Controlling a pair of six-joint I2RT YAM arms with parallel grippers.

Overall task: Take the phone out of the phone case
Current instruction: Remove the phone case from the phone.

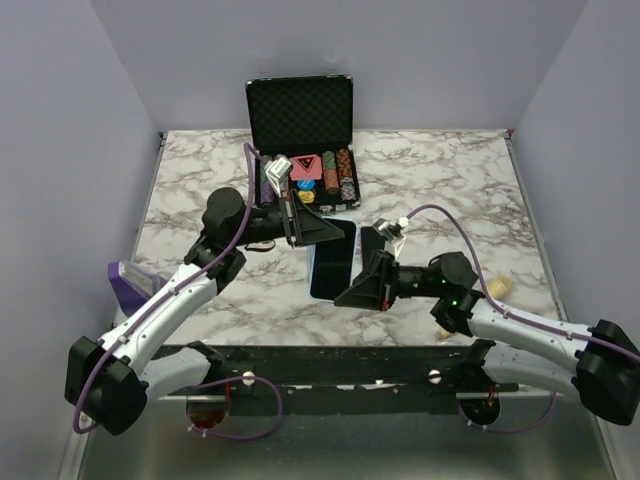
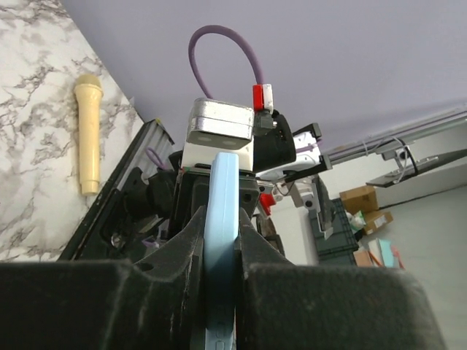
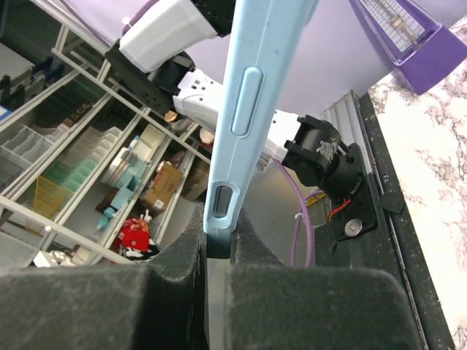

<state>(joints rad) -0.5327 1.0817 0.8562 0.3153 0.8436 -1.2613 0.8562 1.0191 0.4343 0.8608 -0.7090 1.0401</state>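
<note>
The phone [image 1: 333, 262], dark screen up, sits in a light blue phone case [image 1: 312, 272] held above the marble table between both arms. My left gripper [image 1: 318, 228] is shut on the case's far end; in the left wrist view the blue case edge [image 2: 222, 189] stands pinched between the jaws of the left gripper [image 2: 221, 219]. My right gripper [image 1: 358, 292] is shut on the near end. In the right wrist view the case [image 3: 252, 95], with its side buttons showing, rises from the right gripper [image 3: 219, 219], whose jaws clamp its bottom corner.
An open black chip case [image 1: 300, 115] with coloured chips stands at the back centre. A purple object [image 1: 135, 283] lies at the left edge. A cream toy microphone [image 1: 497, 288] lies beneath the right arm, also seen as the microphone [image 2: 90, 131] in the left wrist view.
</note>
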